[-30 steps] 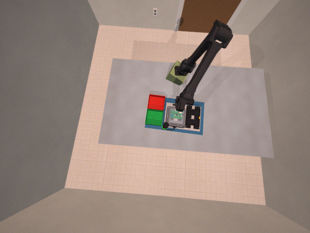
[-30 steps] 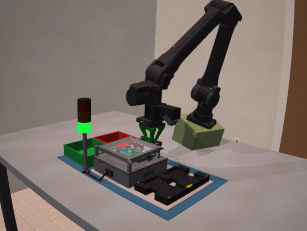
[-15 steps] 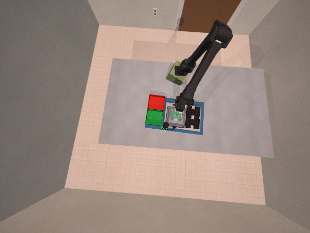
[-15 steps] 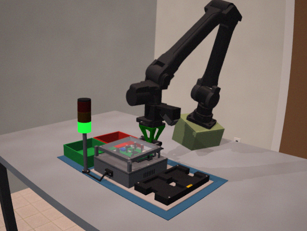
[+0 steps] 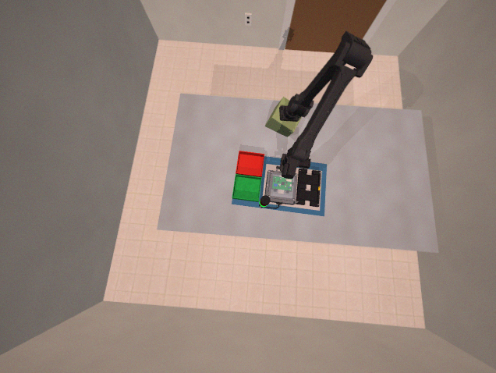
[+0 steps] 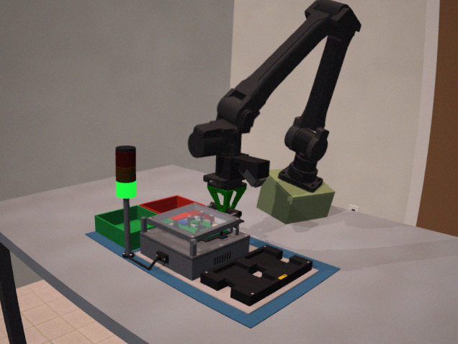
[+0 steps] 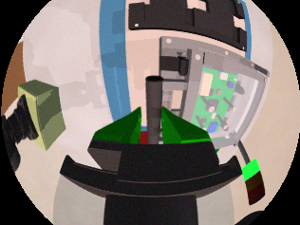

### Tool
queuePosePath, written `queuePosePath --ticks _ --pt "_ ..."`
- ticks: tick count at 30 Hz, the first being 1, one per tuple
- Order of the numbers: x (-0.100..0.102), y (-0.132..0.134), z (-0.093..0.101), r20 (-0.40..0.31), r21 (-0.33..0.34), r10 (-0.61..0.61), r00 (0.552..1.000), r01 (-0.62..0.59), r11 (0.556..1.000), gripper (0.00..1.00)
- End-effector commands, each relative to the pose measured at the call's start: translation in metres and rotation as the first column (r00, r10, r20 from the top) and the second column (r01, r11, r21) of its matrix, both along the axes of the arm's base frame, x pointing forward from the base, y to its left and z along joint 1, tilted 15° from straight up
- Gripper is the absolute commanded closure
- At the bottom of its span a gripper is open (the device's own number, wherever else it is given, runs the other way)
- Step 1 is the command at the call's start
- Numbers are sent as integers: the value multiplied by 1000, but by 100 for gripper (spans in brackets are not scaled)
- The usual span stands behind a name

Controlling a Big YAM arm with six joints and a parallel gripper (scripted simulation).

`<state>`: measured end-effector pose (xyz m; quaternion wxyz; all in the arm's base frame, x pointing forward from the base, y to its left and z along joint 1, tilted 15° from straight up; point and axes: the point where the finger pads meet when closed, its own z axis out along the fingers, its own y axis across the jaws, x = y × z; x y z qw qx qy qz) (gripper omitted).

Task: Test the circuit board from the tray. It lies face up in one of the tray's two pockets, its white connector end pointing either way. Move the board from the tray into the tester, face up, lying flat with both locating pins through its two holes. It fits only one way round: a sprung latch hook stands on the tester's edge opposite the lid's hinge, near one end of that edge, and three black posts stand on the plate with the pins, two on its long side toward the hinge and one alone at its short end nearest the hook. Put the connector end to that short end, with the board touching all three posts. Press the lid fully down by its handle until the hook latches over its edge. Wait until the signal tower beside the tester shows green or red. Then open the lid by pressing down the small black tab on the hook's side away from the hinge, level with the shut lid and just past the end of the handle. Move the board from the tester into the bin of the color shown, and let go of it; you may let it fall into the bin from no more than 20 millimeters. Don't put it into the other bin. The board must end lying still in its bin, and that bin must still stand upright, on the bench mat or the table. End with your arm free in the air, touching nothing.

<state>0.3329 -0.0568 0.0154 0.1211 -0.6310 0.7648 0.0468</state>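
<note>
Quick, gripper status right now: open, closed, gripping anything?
Gripper: mostly closed, fingers narrowed to a small gap, holding the tester lid's handle; it sits low at the far edge of the tester.
</note>
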Motion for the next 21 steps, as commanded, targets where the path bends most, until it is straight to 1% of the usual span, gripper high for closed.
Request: queuePosePath --ticks 1,21 --pt "26 -6 24 58 -17 -1 998 2 1000 74" --pt "26 -6 21 47 -14 -1 999 2 1000 74"
